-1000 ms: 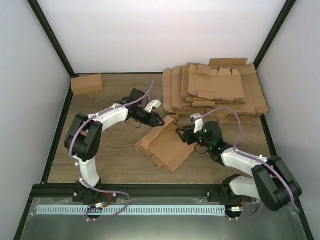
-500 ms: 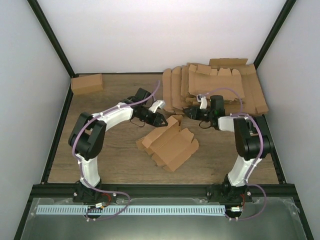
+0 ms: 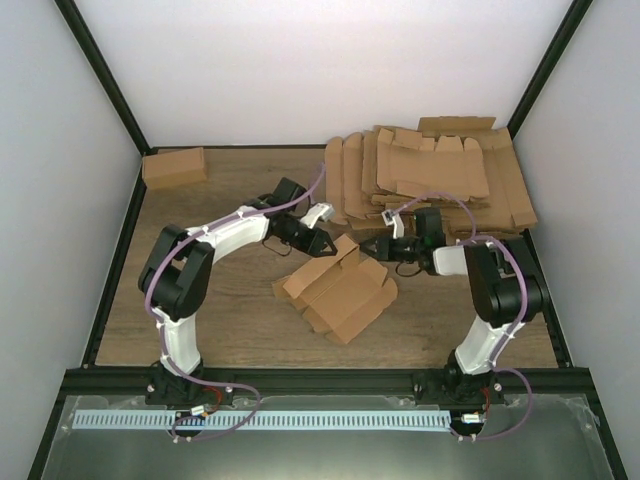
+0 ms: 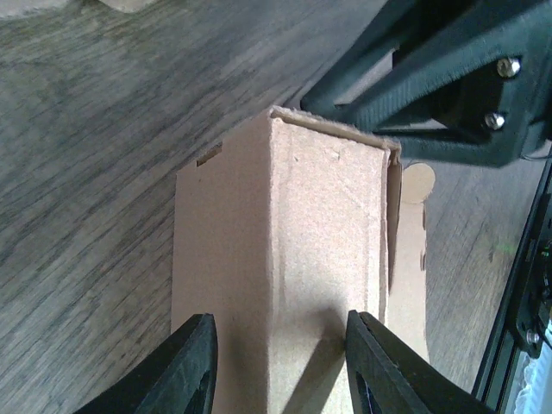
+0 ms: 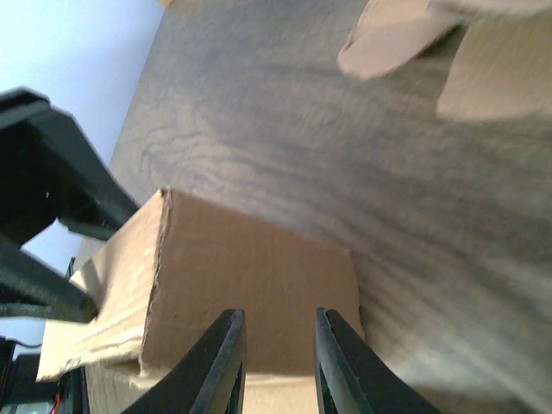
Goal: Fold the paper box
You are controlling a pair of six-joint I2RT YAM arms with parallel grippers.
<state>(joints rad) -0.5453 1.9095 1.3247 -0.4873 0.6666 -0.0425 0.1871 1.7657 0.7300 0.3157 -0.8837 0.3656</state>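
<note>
The paper box (image 3: 335, 288) is a brown die-cut sheet, partly folded, lying mid-table with one wall raised at its far end. My left gripper (image 3: 323, 243) meets that raised wall from the left. In the left wrist view its jaws (image 4: 279, 316) stand apart over the creased cardboard (image 4: 328, 198), nothing clamped between them. My right gripper (image 3: 372, 248) reaches the same far end from the right. In the right wrist view its jaws (image 5: 278, 312) leave a narrow gap in front of a flat cardboard panel (image 5: 250, 267). Each wrist view shows the other arm's dark fingers beyond the box.
A big heap of flat cardboard sheets (image 3: 430, 175) fills the back right, close behind the right arm. A small closed brown carton (image 3: 174, 167) sits at the back left corner. Black frame rails (image 3: 112, 260) border the wooden table.
The right arm turned and came down lower at the box's far end, and its jaws narrowed. The box's right flaps dropped flatter. The left gripper edged slightly right.
</note>
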